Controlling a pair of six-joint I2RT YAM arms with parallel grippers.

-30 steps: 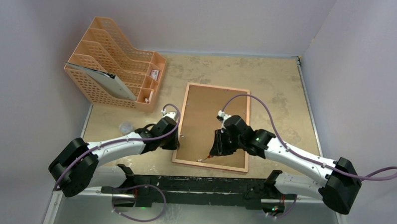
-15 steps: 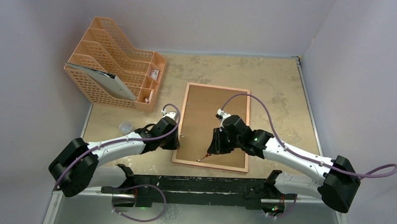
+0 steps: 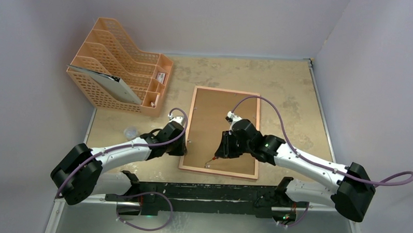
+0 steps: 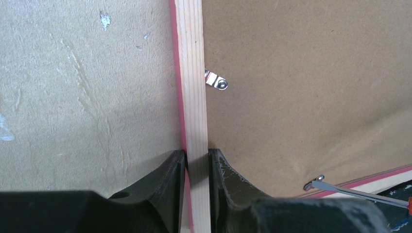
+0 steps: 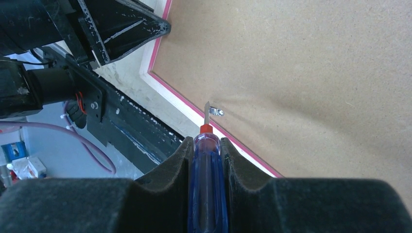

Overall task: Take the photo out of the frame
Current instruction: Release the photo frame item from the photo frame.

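Frame: lies back-up, long axis running away from the arm bases; photo hidden beneath backing board.
Left gripper: clamped on frame's left rail.
Right gripper: clamped on screwdriver; near-edge clip directly ahead of blade (right arm nearer).

Lab cell: plain walls, worn tabletop

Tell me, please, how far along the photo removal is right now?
Done: the thin pink-red wooden frame lies face down, brown fibreboard backing up. In hand: the left gripper clamps its side rail while the right gripper holds a blue-handled screwdriver at a small metal clip. Left: backing still seated, photo unseen.
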